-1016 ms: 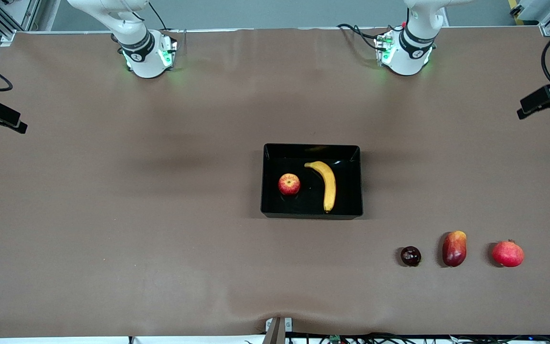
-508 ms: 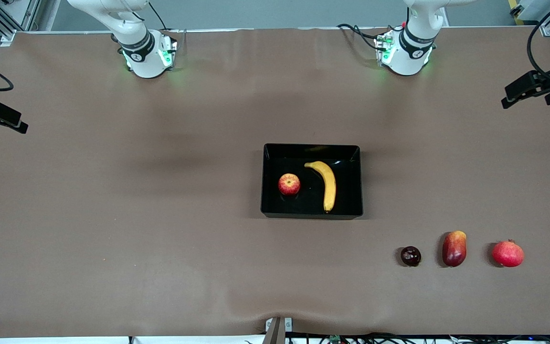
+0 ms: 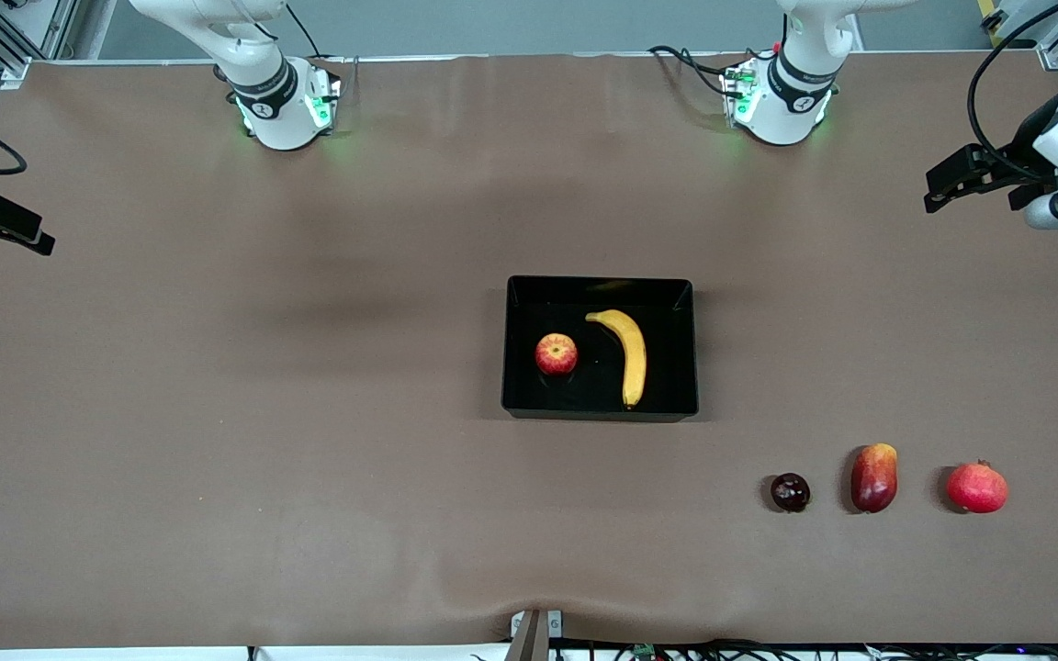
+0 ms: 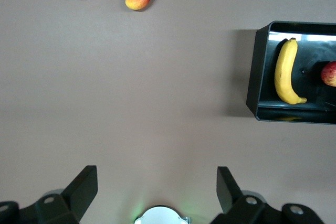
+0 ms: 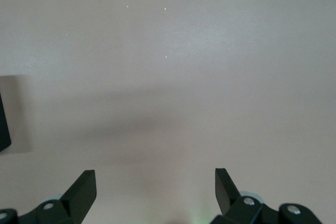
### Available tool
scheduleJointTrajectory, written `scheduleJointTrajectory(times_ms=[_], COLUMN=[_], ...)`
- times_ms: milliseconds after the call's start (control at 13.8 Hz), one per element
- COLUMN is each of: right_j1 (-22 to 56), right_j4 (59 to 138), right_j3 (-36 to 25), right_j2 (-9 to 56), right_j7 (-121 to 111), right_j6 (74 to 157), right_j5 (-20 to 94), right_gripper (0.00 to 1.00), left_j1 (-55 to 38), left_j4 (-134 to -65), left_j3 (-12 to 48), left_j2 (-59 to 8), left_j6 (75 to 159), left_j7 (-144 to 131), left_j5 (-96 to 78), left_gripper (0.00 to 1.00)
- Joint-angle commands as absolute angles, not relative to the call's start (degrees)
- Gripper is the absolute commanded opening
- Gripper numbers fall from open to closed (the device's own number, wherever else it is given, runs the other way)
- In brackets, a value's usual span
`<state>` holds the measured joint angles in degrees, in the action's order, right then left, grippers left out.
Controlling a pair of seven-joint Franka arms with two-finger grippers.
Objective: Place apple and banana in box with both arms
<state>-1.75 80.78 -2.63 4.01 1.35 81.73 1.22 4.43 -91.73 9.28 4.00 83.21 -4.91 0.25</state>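
Observation:
The black box (image 3: 599,415) sits mid-table. Inside it the red apple (image 3: 556,354) lies beside the yellow banana (image 3: 630,353), the apple toward the right arm's end. The left wrist view shows the same box (image 4: 253,77), banana (image 4: 286,69) and apple (image 4: 330,73) well away from my left gripper (image 4: 157,177). That left gripper (image 3: 938,188) hangs open and empty over bare table at the left arm's end. My right gripper (image 3: 40,242) waits open and empty at the right arm's end, and in its own view the right gripper (image 5: 156,178) has only bare table under it.
A dark maroon fruit (image 3: 790,492), a red-orange mango (image 3: 874,477) and a pomegranate (image 3: 976,487) lie in a row nearer the front camera than the box, toward the left arm's end. A cable loops above the left wrist (image 3: 997,73).
My left gripper has swung in from the table's edge toward the middle, still open. The right arm, box and fruits have not moved.

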Motion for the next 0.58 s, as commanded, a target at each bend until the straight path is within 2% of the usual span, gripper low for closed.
scheduleJointTrajectory(times_ms=[0, 508], right_j1=[-1.85, -1.67], right_j4=[79.98, 80.16], right_j3=[-2.37, -2.29], right_j2=[4.31, 4.31], right_j7=[1.49, 1.06], right_j6=[80.95, 79.45], right_j5=[1.23, 1.32], right_gripper=[1.00, 1.00], left_j1=[5.01, 5.19], left_j4=[-90.53, -88.51], left_j3=[9.41, 8.97], left_j2=[4.48, 4.13], left_j6=[82.88, 81.22], left_j7=[-4.31, -5.18], left_j5=[1.23, 0.53], left_gripper=[1.00, 1.00])
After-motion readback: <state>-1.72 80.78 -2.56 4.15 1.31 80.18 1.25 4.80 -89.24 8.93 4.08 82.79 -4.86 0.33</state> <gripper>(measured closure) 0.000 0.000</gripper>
